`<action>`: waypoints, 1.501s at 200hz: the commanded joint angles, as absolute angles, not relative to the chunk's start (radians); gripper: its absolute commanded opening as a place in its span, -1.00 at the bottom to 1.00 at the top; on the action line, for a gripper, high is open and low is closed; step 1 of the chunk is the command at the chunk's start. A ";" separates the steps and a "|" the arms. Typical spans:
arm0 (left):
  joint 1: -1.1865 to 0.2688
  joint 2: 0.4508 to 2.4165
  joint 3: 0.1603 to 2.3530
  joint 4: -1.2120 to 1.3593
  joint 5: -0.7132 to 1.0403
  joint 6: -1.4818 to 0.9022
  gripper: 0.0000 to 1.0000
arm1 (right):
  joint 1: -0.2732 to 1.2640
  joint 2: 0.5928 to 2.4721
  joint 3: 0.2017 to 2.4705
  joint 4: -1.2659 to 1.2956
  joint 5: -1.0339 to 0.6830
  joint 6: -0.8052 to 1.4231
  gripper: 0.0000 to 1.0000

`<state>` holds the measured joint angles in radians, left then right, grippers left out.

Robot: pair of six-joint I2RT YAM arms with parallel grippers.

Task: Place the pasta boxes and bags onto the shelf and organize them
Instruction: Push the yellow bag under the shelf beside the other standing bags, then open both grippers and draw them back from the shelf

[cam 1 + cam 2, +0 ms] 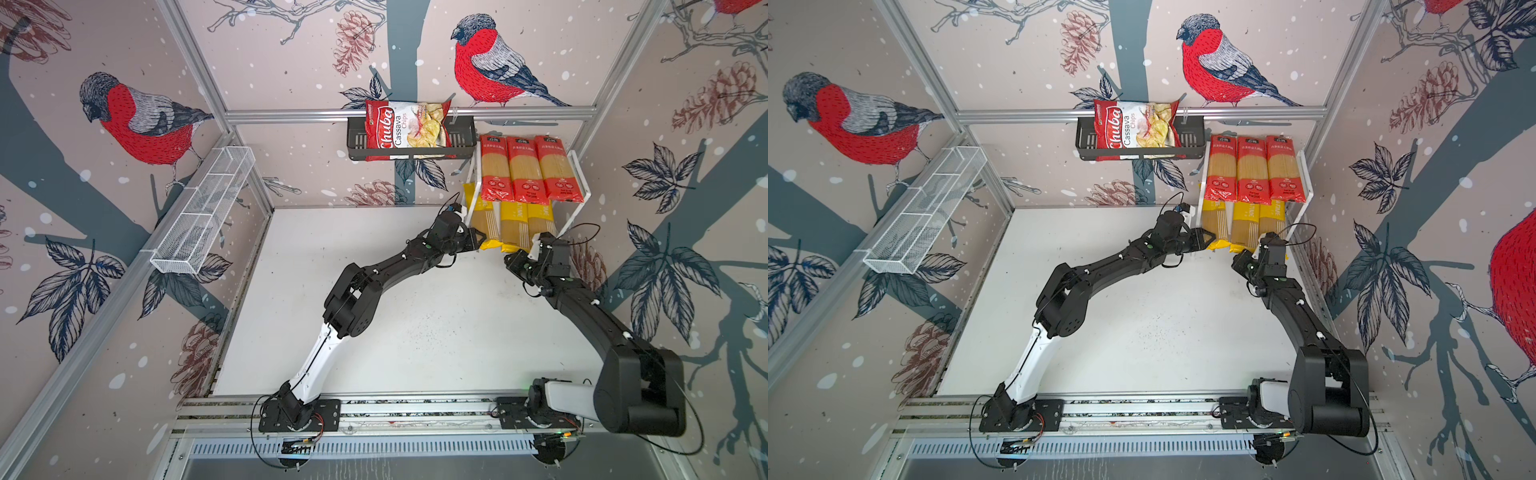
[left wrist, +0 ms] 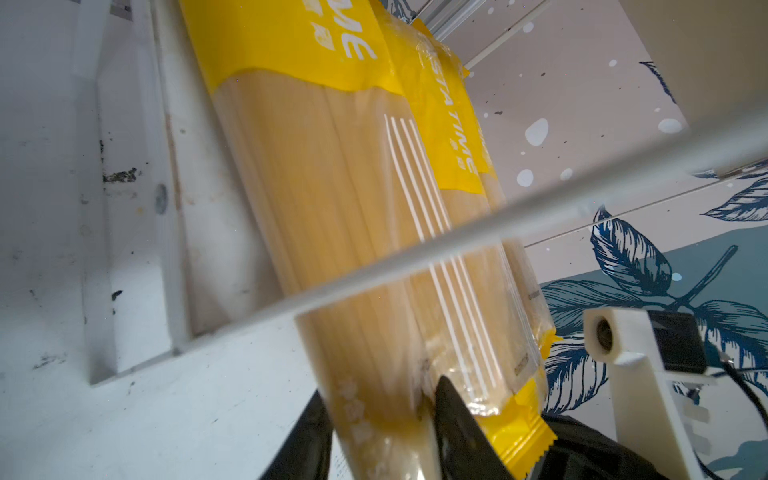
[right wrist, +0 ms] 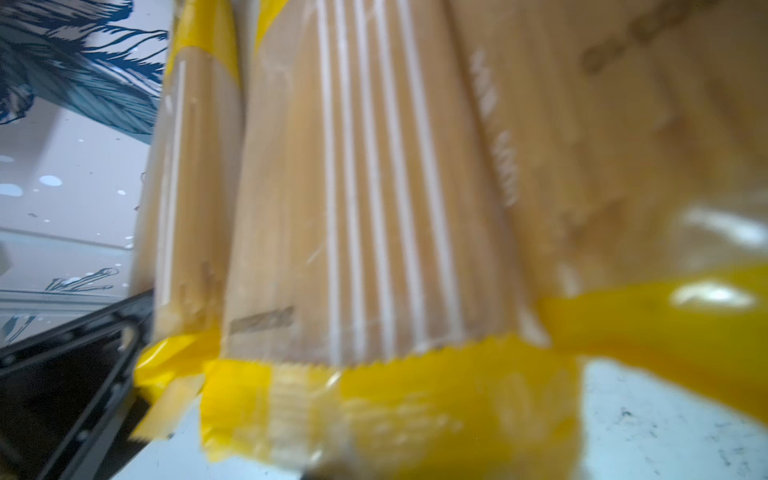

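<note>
Three yellow packs lie side by side on the shelf's lower board, upper right in both top views, ends poking out beneath three red packs filling the top board, so they likely want squaring up. The left gripper straddles the leftmost yellow end, pinching or slack I can't tell; the right gripper noses the other ends, jaws hidden.

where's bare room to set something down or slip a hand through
Bare: the table from left wall to left arm, and between the arms. The wire basket looks empty. Crowded: the shelf, red packs filling the top, yellow packs below with left gripper and right gripper at their near ends.
</note>
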<state>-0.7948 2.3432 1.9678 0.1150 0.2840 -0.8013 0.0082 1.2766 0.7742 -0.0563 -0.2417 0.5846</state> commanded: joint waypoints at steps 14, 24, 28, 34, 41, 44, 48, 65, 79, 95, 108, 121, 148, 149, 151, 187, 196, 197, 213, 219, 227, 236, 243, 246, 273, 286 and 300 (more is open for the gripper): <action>-0.792 2.317 1.956 0.051 0.250 -0.764 -0.12 | 0.013 1.257 0.748 -0.028 -0.257 0.613 -0.56; -0.791 2.311 1.956 0.047 0.249 -0.755 -0.09 | 0.014 1.245 0.740 -0.024 -0.261 0.619 -0.55; -0.791 2.309 1.956 0.043 0.249 -0.752 -0.08 | 0.015 1.229 0.736 -0.022 -0.262 0.622 -0.55; -0.793 2.303 1.955 0.035 0.247 -0.748 -0.06 | 0.018 1.224 0.734 -0.021 -0.261 0.624 -0.55; -0.793 2.296 1.950 0.029 0.246 -0.742 -0.03 | 0.021 1.218 0.732 -0.019 -0.261 0.625 -0.55; -0.793 2.291 1.946 0.028 0.243 -0.739 -0.01 | 0.023 1.216 0.732 -0.020 -0.260 0.626 -0.55; -0.794 2.281 1.940 0.028 0.243 -0.737 0.00 | 0.025 1.215 0.734 -0.019 -0.259 0.626 -0.55; -0.798 2.237 1.869 0.058 0.235 -0.733 0.07 | 0.036 1.218 0.751 -0.030 -0.259 0.619 -0.55; -0.800 2.192 1.795 0.103 0.230 -0.743 0.13 | 0.050 1.218 0.764 -0.040 -0.253 0.612 -0.55; -0.805 2.147 1.735 0.114 0.214 -0.741 0.21 | 0.070 1.210 0.762 -0.041 -0.236 0.613 -0.55; -0.811 2.106 1.684 0.106 0.189 -0.732 0.29 | 0.097 1.192 0.748 -0.037 -0.203 0.618 -0.56; -0.824 2.057 1.612 0.112 0.164 -0.717 0.33 | 0.131 1.169 0.730 -0.031 -0.166 0.615 -0.55; -0.859 1.911 1.377 0.190 0.095 -0.680 0.36 | 0.198 1.135 0.706 -0.049 -0.078 0.597 -0.55; -0.860 1.905 1.370 0.192 0.094 -0.678 0.36 | 0.200 1.134 0.706 -0.049 -0.075 0.596 -0.55; -0.861 1.894 1.352 0.196 0.089 -0.674 0.36 | 0.205 1.132 0.702 -0.049 -0.069 0.595 -0.55; -0.872 1.686 1.115 0.212 -0.029 -0.600 0.36 | 0.232 1.072 0.663 -0.050 -0.001 0.588 -0.41; -0.871 1.626 1.062 0.209 -0.076 -0.568 0.36 | 0.234 1.046 0.658 -0.051 0.014 0.582 -0.36; -0.871 1.620 1.057 0.210 -0.080 -0.563 0.36 | 0.235 1.042 0.657 -0.051 0.015 0.582 -0.36; -0.871 1.510 0.957 0.201 -0.172 -0.477 0.37 | 0.235 0.985 0.656 -0.062 0.056 0.564 -0.28; -0.871 1.467 0.924 0.182 -0.231 -0.465 0.38 | 0.236 0.962 0.657 -0.067 0.079 0.546 -0.24; -0.869 1.402 0.877 0.172 -0.324 -0.445 0.40 | 0.238 0.936 0.654 -0.070 0.118 0.517 -0.16; -0.860 1.338 0.807 0.194 -0.378 -0.373 0.43 | 0.237 0.912 0.644 -0.062 0.184 0.485 -0.04; -0.855 1.293 0.749 0.225 -0.410 -0.315 0.44 | 0.236 0.896 0.632 -0.050 0.248 0.462 0.05; -0.852 1.277 0.731 0.239 -0.425 -0.291 0.45 | 0.236 0.891 0.625 -0.044 0.276 0.455 0.08; -0.774 1.138 0.582 0.340 -0.502 -0.139 0.50 | 0.232 0.839 0.527 0.148 0.511 0.340 0.28; -0.709 1.092 0.529 0.404 -0.556 -0.101 0.52 | 0.223 0.829 0.473 0.277 0.587 0.280 0.34; -0.637 1.070 0.492 0.488 -0.634 -0.067 0.60 | 0.195 0.848 0.442 0.338 0.644 0.271 0.38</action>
